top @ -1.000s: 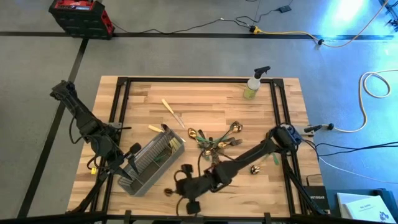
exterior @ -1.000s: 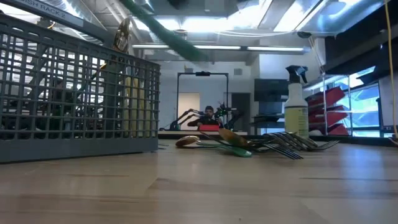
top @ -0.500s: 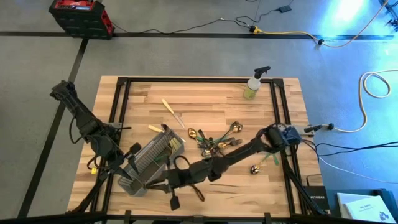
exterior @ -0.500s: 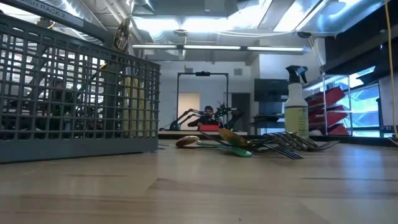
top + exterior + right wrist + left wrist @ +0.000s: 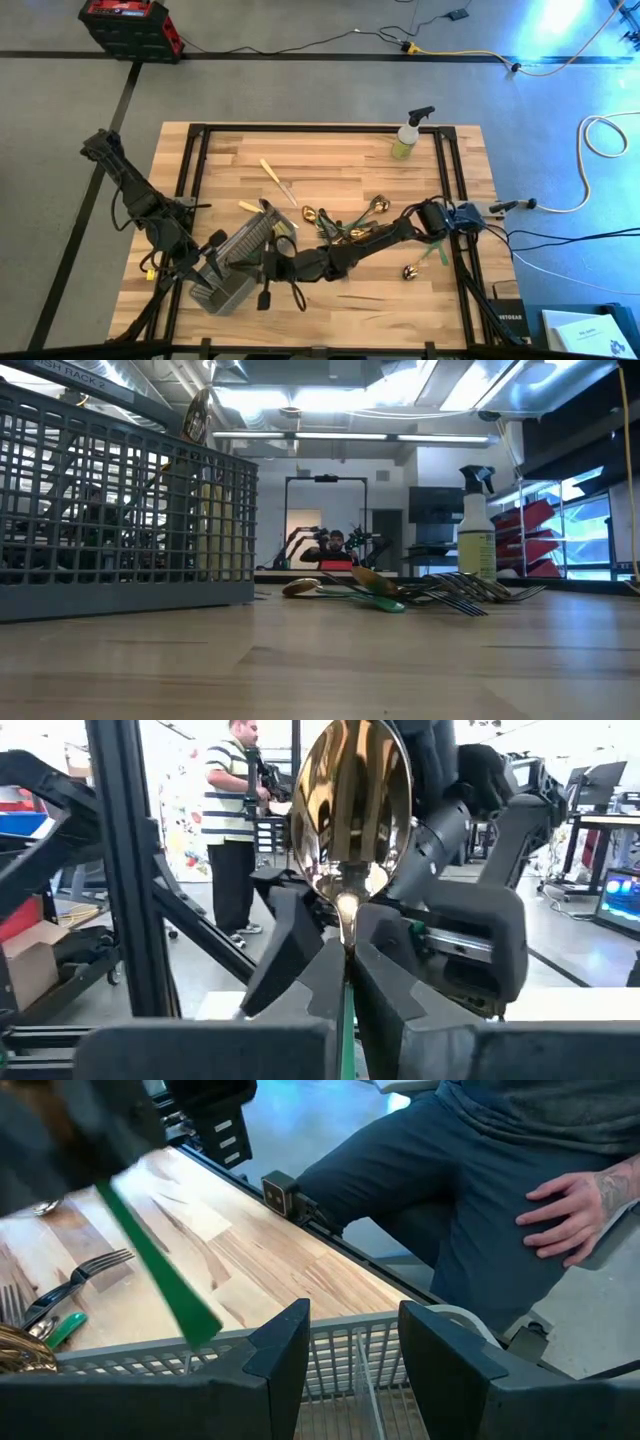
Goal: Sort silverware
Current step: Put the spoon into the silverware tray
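The grey wire-mesh caddy [image 5: 240, 262] [image 5: 110, 520] stands on its base near the table's near-left corner, with several pieces upright inside. My left gripper [image 5: 205, 268] [image 5: 355, 1330] is at the caddy's near-left end. My right gripper [image 5: 268, 272] [image 5: 347, 960] reaches across from the right to the caddy's near-right side, shut on a green-handled gold spoon [image 5: 350, 810]. The spoon's green handle [image 5: 160, 1265] shows above the caddy's rim in the left wrist view. A loose pile of silverware [image 5: 345, 225] [image 5: 400, 595] lies flat mid-table. My left gripper holds nothing, its fingers parted over the caddy. The caddy rests on the table. My right gripper pinches the spoon's neck [image 5: 347, 925] between its two fingers, just below the bowl. The spoon lies along the fingers. Its bowl stands out past the fingertips and its green handle [image 5: 346, 1020] runs back between them. The spoon is lifted clear of the table.
Two cream-handled pieces [image 5: 278, 180] [image 5: 250, 207] lie beyond the caddy. A lone spoon [image 5: 410, 270] and a green-handled piece [image 5: 440, 255] lie near the right edge. The spray bottle [image 5: 408, 135] [image 5: 476, 535] stands at the far right. A person [image 5: 480, 1200] sits by the near edge.
My right gripper has carried the spoon from close to the table's near edge toward the left and far side, up to the caddy. The green handle that crossed the top of the low view a second ago is gone from it.
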Robot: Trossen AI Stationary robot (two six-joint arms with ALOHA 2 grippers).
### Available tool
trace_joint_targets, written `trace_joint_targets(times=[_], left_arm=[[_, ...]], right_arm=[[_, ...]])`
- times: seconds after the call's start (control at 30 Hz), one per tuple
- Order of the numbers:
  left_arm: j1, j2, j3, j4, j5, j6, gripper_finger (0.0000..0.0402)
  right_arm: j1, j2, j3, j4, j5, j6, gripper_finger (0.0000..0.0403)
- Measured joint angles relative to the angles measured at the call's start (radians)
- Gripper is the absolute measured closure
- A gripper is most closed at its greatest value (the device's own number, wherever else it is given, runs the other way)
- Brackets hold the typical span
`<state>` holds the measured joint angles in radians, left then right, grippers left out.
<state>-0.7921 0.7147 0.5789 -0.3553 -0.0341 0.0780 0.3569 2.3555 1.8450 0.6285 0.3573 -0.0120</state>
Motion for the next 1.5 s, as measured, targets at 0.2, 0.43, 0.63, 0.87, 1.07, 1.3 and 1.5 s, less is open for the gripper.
trace_joint_targets(times=[0.2, 0.43, 0.63, 0.87, 1.07, 1.3, 1.5], left_arm=[[0.000, 0.000, 0.000, 0.000, 0.000, 0.000, 0.0261], [0.000, 0.000, 0.000, 0.000, 0.000, 0.000, 0.0261], [0.000, 0.000, 0.000, 0.000, 0.000, 0.000, 0.0261], [0.000, 0.000, 0.000, 0.000, 0.000, 0.000, 0.0261], [0.000, 0.000, 0.000, 0.000, 0.000, 0.000, 0.0261], [0.000, 0.000, 0.000, 0.000, 0.000, 0.000, 0.0261], [0.000, 0.000, 0.000, 0.000, 0.000, 0.000, 0.0261]], right_arm=[[-0.006, 0.034, 0.000, 0.032, -0.002, 0.005, 0.0402], [-0.005, 0.054, 0.000, 0.064, -0.009, 0.006, 0.0402], [-0.011, 0.055, 0.000, 0.075, -0.011, 0.002, 0.0402], [-0.011, 0.055, 0.000, 0.055, -0.011, -0.001, 0.0402], [-0.011, 0.055, 0.000, 0.018, -0.016, 0.004, 0.0402], [-0.011, 0.055, 0.000, 0.014, -0.036, 0.005, 0.0402], [-0.011, 0.055, 0.000, -0.016, -0.064, 0.004, 0.0402]])
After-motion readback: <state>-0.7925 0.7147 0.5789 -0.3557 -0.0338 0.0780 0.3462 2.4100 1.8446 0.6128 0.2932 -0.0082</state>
